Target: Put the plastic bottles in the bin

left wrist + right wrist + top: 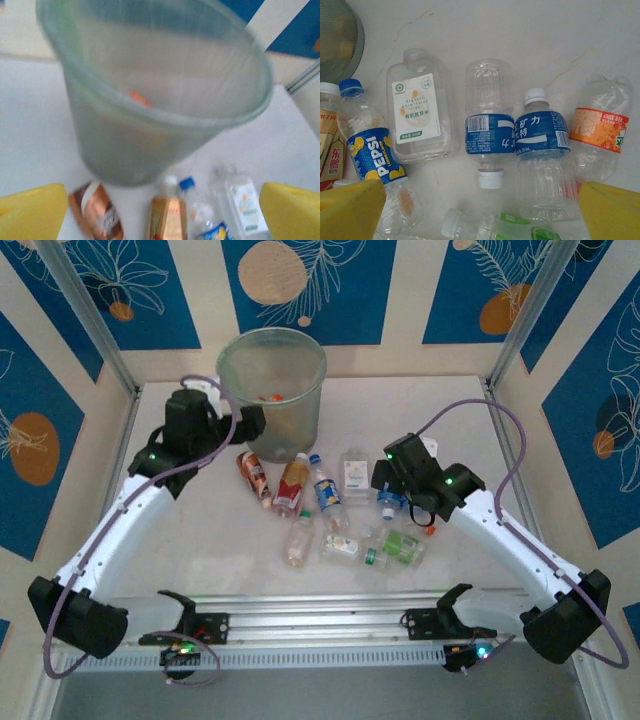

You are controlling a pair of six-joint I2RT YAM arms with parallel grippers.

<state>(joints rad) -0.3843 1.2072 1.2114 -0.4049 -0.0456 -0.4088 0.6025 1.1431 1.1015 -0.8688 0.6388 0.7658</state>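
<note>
The translucent grey-green bin (pixel 270 390) stands at the back of the table, with something orange inside. My left gripper (pixel 254 426) hovers against its near side, open and empty; in the left wrist view the bin (pixel 150 110) looms close above the yellow fingers (pixel 30 212). Several bottles lie in front: a brown-labelled one (pixel 253 474), an orange-labelled one (pixel 291 485), a Pepsi bottle (pixel 370 155), a white-labelled one (pixel 417 107), two blue-labelled ones (pixel 489 132) (pixel 541 135) and a green-labelled one (pixel 520 232). My right gripper (pixel 480 215) hangs open over the blue ones.
An aluminium rail (pixel 320 615) runs along the near table edge between the arm bases. Metal frame posts (pixel 90 320) and patterned walls close in the table on three sides. Purple cables (pixel 470 410) loop above both arms.
</note>
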